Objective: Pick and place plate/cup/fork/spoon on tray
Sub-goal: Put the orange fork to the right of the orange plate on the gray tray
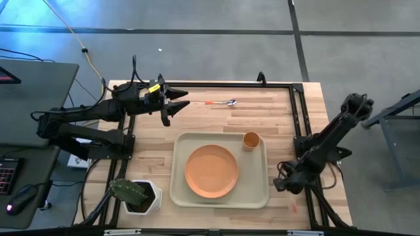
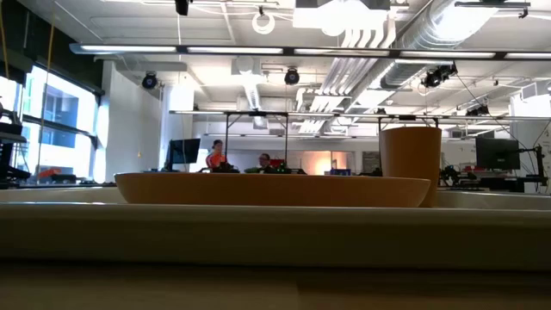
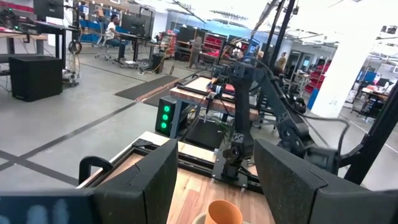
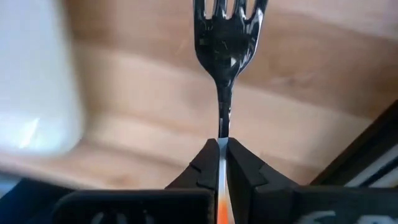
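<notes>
The beige tray (image 1: 260, 194) lies at the table's middle, with the orange plate (image 1: 211, 170) on it and the small orange cup (image 1: 251, 140) upright in its far right corner. The low view shows the plate (image 2: 271, 189) and cup (image 2: 411, 159) behind the tray's rim (image 2: 275, 228). On the bare wood beyond the tray is the spoon (image 1: 222, 103). My right gripper (image 1: 279, 185), just right of the tray, is shut on the fork (image 4: 229, 37). My left gripper (image 1: 172, 101) hovers open at the far left, empty. My right gripper pinches the fork's thin metal neck (image 4: 222, 134) between its two fingers, just ahead of the orange handle (image 4: 222, 211), which runs back between them. The fork lies along the fingers, tines (image 4: 230, 12) pointing out past the tips over the wood. The gripper slants downward.
A white square pot with a green cactus (image 1: 141, 195) stands at the table's near left corner, close to the tray. A black frame (image 1: 298, 111) runs along the table's far and right edges. The tray's corner (image 4: 37, 81) shows blurred beside the fork.
</notes>
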`<act>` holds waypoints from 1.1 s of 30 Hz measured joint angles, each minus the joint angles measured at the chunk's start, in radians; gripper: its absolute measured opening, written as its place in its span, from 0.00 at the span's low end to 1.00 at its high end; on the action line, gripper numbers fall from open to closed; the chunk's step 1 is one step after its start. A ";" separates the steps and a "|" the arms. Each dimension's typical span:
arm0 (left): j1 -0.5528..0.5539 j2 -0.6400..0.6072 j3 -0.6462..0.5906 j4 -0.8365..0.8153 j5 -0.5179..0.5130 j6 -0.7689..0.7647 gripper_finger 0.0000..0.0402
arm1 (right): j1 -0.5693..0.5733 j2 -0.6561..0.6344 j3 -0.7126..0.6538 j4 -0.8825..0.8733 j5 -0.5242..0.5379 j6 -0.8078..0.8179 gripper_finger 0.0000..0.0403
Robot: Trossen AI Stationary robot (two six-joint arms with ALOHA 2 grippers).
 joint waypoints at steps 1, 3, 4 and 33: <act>0.000 0.000 0.000 0.000 -0.001 0.000 0.50 | 0.007 -0.031 0.000 -0.001 0.014 -0.002 0.00; 0.000 0.000 0.000 0.000 -0.001 0.000 0.50 | 0.022 -0.096 0.000 -0.001 0.056 -0.020 0.00; 0.000 0.000 0.000 0.000 -0.003 0.000 0.50 | 0.028 -0.128 0.001 -0.001 0.083 -0.032 0.00; 0.000 0.000 0.000 0.001 -0.003 -0.014 0.50 | -0.343 -0.370 0.086 0.768 0.749 -1.434 0.00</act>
